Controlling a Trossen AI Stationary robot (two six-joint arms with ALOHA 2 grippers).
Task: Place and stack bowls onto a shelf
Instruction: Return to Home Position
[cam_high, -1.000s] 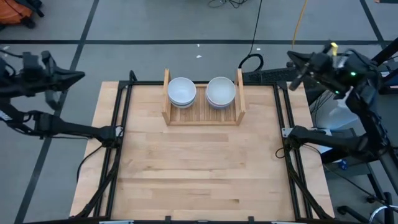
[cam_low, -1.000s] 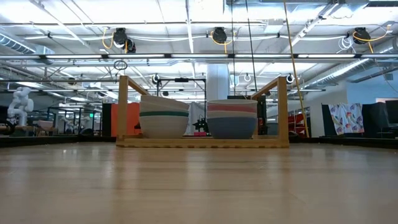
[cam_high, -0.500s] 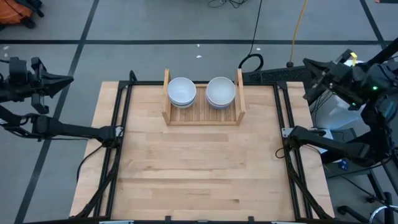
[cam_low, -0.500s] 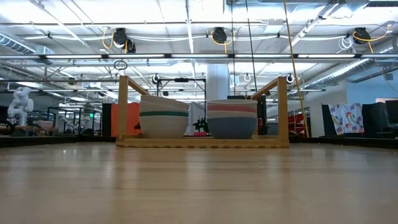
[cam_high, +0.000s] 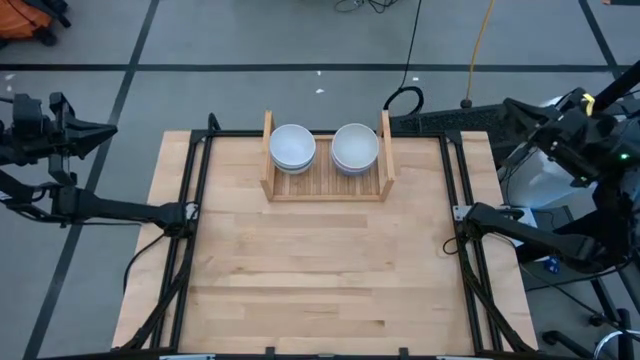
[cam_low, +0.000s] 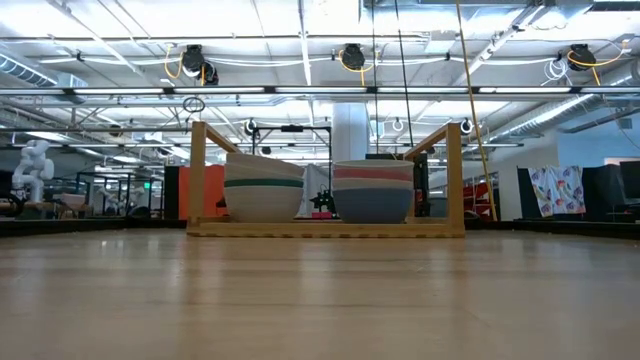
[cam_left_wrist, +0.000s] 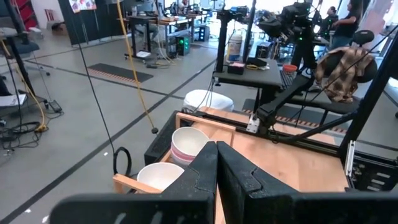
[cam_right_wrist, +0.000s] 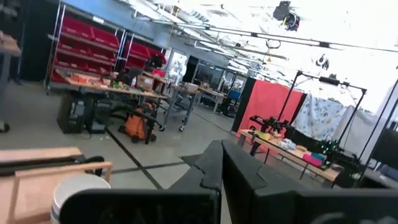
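Wooden shelf (cam_high: 325, 185) is located at the far edge of the bench (cam_high: 320, 270), midway between the two arms, where either arm can reach it. Two stacks of bowls (cam_high: 293, 147) are carried on its slatted base, side by side between the upright side boards (cam_low: 199, 175), which stop the stacks from sliding off sideways. In the stack on the left arm's side (cam_low: 263, 187), a teal band is seen between white bowls. In the stack on the right arm's side (cam_low: 372, 190), a blue bowl is at the bottom, a pink band lies above it and a white bowl is on top. Nesting is used because the shelf has room for only two bowls abreast. The number of bowls per stack cannot be counted. No loose bowl is seen on the bench, so the stacking is judged complete.

The left gripper (cam_high: 100, 130) is held off the bench, beyond its left edge, over the floor. Its fingers are closed together with nothing gripped, as the left wrist view shows. The right gripper (cam_high: 512, 110) is held beyond the far right corner of the bench, likewise closed and empty. Both are positioned well apart from the shelf, so the stacks cannot be knocked. The step in hand is judged to be parking of the arms.
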